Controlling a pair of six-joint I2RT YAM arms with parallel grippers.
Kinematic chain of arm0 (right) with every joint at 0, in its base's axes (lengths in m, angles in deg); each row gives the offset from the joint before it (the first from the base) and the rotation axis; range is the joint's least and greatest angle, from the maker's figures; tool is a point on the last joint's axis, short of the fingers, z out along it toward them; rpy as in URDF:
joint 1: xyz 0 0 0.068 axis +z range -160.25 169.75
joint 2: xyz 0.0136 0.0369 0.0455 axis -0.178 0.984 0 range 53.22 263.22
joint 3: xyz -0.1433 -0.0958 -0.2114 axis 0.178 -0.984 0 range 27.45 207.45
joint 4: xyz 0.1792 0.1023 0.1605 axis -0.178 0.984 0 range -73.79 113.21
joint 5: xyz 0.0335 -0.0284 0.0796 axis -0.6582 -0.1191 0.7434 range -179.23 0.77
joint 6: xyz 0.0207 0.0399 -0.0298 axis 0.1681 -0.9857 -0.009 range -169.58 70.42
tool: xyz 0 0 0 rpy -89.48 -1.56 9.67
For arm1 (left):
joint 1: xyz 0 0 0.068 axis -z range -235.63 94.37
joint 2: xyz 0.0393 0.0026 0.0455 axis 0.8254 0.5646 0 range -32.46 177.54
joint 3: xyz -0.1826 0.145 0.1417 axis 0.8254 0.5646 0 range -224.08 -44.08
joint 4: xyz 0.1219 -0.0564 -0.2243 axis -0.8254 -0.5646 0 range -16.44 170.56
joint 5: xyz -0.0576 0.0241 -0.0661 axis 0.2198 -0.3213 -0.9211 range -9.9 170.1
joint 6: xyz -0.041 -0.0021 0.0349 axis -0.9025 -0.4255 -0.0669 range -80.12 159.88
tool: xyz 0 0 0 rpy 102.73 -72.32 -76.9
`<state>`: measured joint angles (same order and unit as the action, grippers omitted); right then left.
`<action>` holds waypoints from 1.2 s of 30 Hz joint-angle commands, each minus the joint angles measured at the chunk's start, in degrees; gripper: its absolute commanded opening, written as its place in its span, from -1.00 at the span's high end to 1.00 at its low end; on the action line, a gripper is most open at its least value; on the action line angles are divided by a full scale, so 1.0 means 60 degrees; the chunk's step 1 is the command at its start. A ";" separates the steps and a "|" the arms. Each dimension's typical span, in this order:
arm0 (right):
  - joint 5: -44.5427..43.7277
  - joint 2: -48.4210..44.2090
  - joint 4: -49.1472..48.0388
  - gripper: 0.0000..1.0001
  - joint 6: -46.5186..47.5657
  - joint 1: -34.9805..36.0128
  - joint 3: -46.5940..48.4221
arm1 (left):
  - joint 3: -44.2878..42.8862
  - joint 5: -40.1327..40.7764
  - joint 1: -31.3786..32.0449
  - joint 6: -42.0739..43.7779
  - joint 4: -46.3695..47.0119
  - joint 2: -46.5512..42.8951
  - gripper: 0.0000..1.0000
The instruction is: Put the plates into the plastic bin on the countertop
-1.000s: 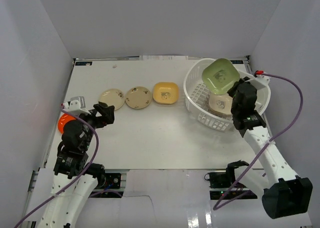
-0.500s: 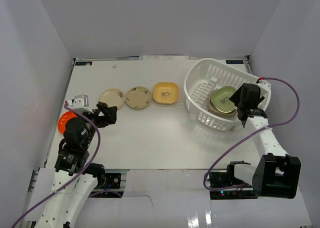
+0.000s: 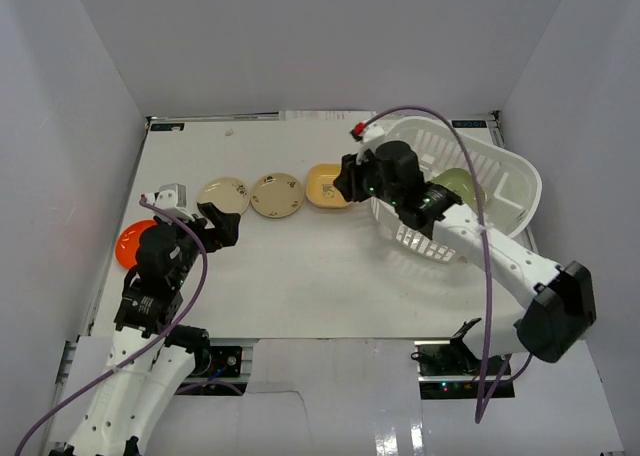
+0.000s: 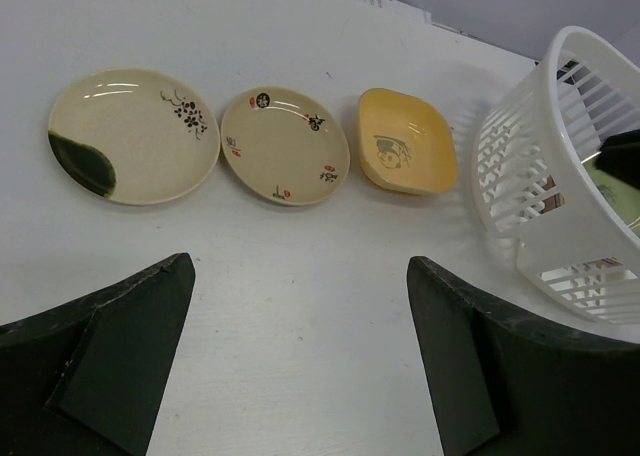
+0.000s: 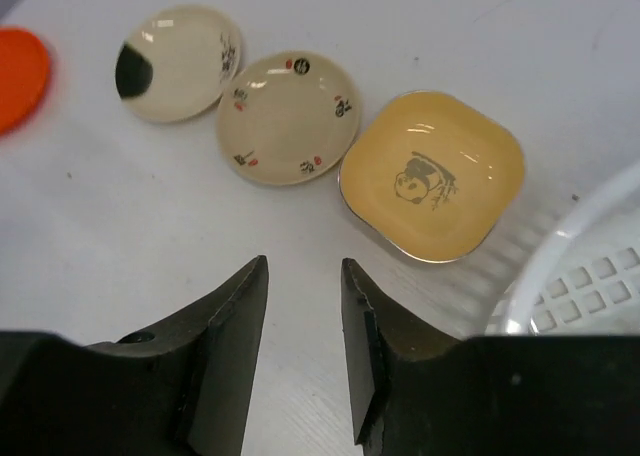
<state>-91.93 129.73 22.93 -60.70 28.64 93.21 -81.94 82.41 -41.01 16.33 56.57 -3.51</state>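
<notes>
A cream plate with a green patch [image 3: 224, 196], a tan plate [image 3: 277, 194] and a yellow rounded-square plate [image 3: 330, 186] lie in a row on the countertop [image 3: 300, 266]. An orange plate [image 3: 131, 244] lies at the left edge. A green plate [image 3: 458, 188] rests inside the white plastic bin [image 3: 520, 171]. My right gripper [image 3: 345, 181] is open and empty, hovering just in front of the yellow plate [image 5: 435, 176]; its jaws [image 5: 305, 266] stand a small gap apart. My left gripper [image 4: 300, 266] is wide open and empty, in front of the cream plate [image 4: 130, 136] and tan plate [image 4: 285, 146].
White walls enclose the table on three sides. The bin's lattice side [image 4: 540, 176] stands just right of the yellow plate [image 4: 408, 154]. The right arm's purple cable [image 3: 440, 126] arcs over the bin. The orange plate [image 5: 15, 61] sits beside my left arm.
My right gripper let the green plate go into the bin, then swung left out of the bin to the yellow plate. The left arm shifted slightly.
</notes>
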 commanded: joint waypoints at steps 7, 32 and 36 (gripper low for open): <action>0.0846 0.4414 0.2790 -0.20 0.4618 0.0900 0.3131 | -0.0032 -0.0003 0.0040 0.0058 -0.0030 -0.0064 -0.96; -0.0295 0.6030 0.1608 0.76 0.6379 0.1235 0.3501 | -0.0031 -0.0194 0.0026 0.0073 0.0043 0.0082 -0.96; -0.0925 0.4639 0.1005 0.85 0.6320 0.1793 0.3103 | -0.0046 -0.0136 0.0026 0.0058 0.0043 0.0112 -0.96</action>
<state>-94.20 166.14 35.39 -22.45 36.20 111.65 -81.94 81.75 -40.88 16.33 56.59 -2.92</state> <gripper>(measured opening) 0.087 0.979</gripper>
